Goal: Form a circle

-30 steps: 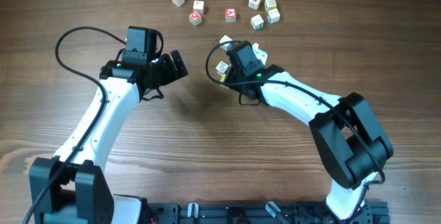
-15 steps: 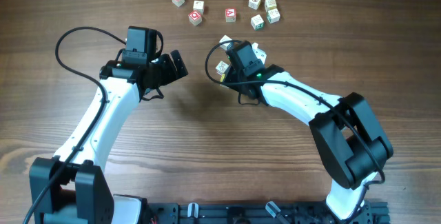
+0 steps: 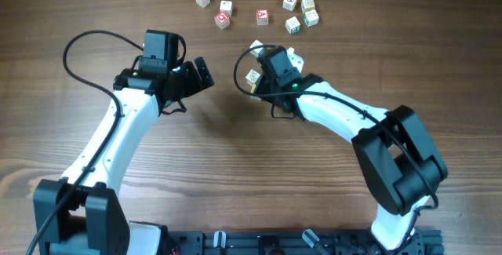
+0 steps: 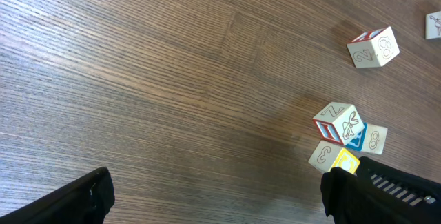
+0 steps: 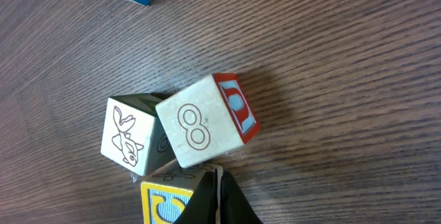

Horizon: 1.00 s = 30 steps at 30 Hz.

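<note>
At the table's middle, the cluster of letter cubes [image 3: 253, 76] lies just ahead of the right gripper [image 5: 217, 196], whose fingers are pressed together on nothing, a yellow cube [image 5: 165, 203] touching them; no ring exists yet. The left gripper [image 3: 198, 74] hangs spread wide and empty, left of the cluster; the right arm is nearer.

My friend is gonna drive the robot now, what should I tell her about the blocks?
Left gripper: open, empty, over the table.
Right gripper: shut, tip at a yellow cube in a small cluster.
Other cubes: scattered on the far side.
Done: no circle yet.
Left: arrange the cubes into a ring.
</note>
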Tool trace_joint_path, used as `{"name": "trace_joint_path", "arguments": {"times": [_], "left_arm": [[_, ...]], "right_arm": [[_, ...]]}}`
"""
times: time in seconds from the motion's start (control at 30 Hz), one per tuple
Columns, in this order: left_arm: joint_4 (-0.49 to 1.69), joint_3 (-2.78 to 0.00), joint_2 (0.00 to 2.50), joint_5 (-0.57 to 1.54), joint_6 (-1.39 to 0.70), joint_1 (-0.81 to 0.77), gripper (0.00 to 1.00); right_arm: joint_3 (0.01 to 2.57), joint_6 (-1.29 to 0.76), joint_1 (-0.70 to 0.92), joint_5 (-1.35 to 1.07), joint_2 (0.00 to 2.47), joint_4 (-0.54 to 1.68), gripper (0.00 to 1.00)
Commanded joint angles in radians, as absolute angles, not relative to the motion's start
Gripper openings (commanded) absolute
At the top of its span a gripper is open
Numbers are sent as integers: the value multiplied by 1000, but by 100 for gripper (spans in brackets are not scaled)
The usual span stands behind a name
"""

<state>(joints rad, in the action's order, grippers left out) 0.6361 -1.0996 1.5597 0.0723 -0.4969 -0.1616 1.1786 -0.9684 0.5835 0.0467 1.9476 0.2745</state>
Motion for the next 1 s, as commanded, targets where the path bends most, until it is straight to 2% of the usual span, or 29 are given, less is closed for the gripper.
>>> {"name": "trace_joint_path", "arguments": {"times": [0.0, 0.97], "left_arm": [[636, -1098, 1559, 62, -478, -159, 100], [636, -1098, 1559, 62, -478, -159, 100]], "right_arm": [[1172, -968, 585, 71, 1960, 266, 5], [1172, -961, 585, 79, 1959, 272, 5]]}}
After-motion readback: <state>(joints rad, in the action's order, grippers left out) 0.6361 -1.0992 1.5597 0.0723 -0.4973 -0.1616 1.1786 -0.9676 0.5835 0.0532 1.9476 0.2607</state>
